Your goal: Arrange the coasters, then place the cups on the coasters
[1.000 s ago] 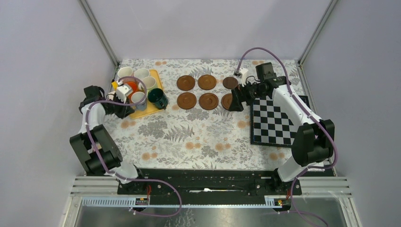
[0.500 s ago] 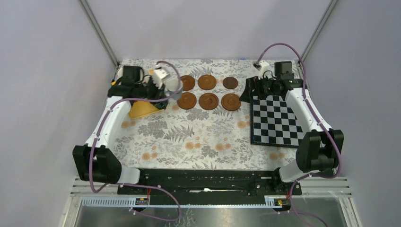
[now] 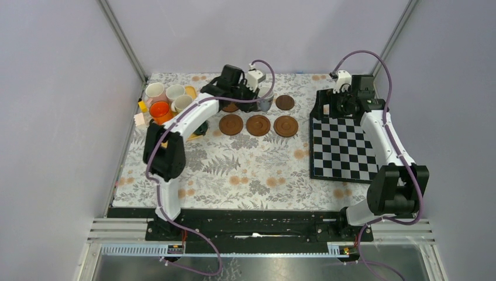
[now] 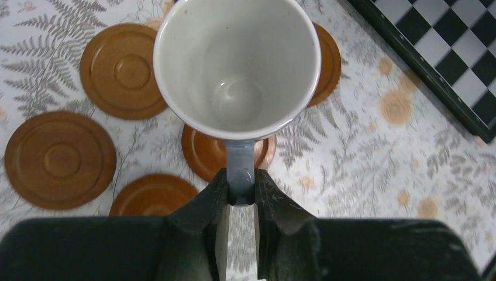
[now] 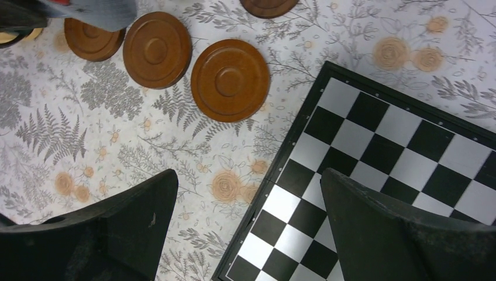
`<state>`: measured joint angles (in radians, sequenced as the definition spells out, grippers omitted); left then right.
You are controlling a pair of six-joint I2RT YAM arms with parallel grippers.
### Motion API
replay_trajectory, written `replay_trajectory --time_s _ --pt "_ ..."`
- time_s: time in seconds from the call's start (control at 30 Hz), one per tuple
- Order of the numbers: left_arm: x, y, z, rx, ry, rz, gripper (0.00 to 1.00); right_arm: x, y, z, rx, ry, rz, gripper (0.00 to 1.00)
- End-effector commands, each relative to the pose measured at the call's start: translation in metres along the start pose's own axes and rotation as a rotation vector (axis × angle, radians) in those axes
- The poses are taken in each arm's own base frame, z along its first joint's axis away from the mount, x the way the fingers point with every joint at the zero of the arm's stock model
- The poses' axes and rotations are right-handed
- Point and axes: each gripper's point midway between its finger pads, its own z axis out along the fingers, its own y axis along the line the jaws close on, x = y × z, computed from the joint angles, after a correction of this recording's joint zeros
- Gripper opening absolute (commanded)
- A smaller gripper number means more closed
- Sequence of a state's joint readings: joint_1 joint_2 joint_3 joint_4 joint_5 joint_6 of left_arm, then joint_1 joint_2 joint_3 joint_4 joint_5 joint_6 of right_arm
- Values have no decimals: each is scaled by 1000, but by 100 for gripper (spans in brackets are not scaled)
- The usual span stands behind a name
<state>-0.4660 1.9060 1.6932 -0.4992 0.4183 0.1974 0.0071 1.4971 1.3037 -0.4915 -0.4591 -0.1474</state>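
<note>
We see the left arm stretched long from its base, reaching diagonally across the desk [image 3: 245, 170] to the far middle. There the left hand [image 4: 240, 188] is clamped on the handle of the grey cup [image 4: 237, 64]. The cup hangs upright, mouth up, over the back row of the coasters [image 4: 58, 159]. One coaster shows just beneath it, and they do not touch. The right arm is folded at the elbow along the right side. The right hand [image 5: 250, 225] is poised over the far left corner of the chessboard [image 5: 409, 146], fingers spread wide with nothing between them. The other cups [image 3: 159, 109] stand on the yellow tray [image 3: 190, 91] at far left.
</note>
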Motion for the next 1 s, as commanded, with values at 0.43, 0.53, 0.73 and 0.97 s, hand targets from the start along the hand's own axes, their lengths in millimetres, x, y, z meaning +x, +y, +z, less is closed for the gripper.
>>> replay_trajectory --time_s 0.43,0.53,0.73,0.97 --pt "-95 17 104 -99 -299 42 0 -9 -12 -17 54 -68 -3 100" --pt "-94 16 116 -95 -302 54 0 -7 -14 -15 54 -62 -5 100" --pt "-89 20 132 -101 -319 62 0 -4 -14 -11 45 -48 -2 100" --pt "-83 22 149 -88 -326 86 0 -2 -17 -8 51 -38 -4 100"
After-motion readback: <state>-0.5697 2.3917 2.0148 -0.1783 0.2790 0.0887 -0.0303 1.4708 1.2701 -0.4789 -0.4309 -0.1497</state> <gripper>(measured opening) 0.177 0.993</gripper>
